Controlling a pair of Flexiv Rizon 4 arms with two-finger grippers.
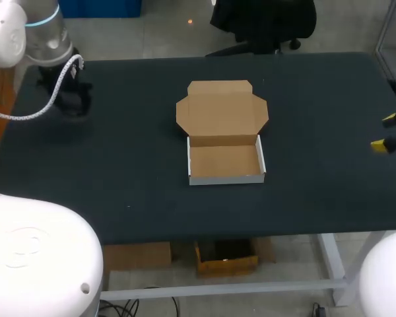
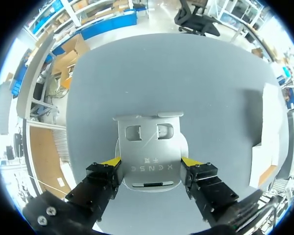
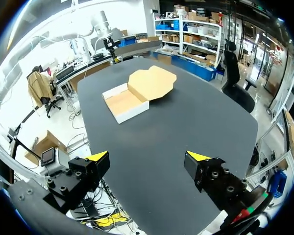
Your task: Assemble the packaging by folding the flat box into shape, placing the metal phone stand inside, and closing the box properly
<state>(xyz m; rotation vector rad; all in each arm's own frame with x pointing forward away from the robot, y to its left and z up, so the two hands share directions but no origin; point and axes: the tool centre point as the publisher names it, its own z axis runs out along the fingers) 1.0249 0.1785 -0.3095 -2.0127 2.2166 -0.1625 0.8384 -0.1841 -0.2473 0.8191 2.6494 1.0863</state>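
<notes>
The cardboard box (image 1: 225,161) sits folded into a shallow tray at the table's middle, its brown lid (image 1: 222,109) laid open and flat behind it. The wrist views also show the box (image 3: 125,102) (image 2: 268,139). A silver metal phone stand (image 2: 149,156) is held above the dark table between the fingers of my left gripper (image 2: 150,161), whose yellow tips press its two side edges. In the head view my left gripper (image 1: 71,99) is at the far left, and the stand is hidden under it. My right gripper (image 1: 387,132) (image 3: 147,160) hangs open and empty over the right edge.
The dark table (image 1: 132,152) carries only the box. A white cable (image 1: 49,102) loops off my left arm near the far left corner. Wide bare surface lies on both sides of the box.
</notes>
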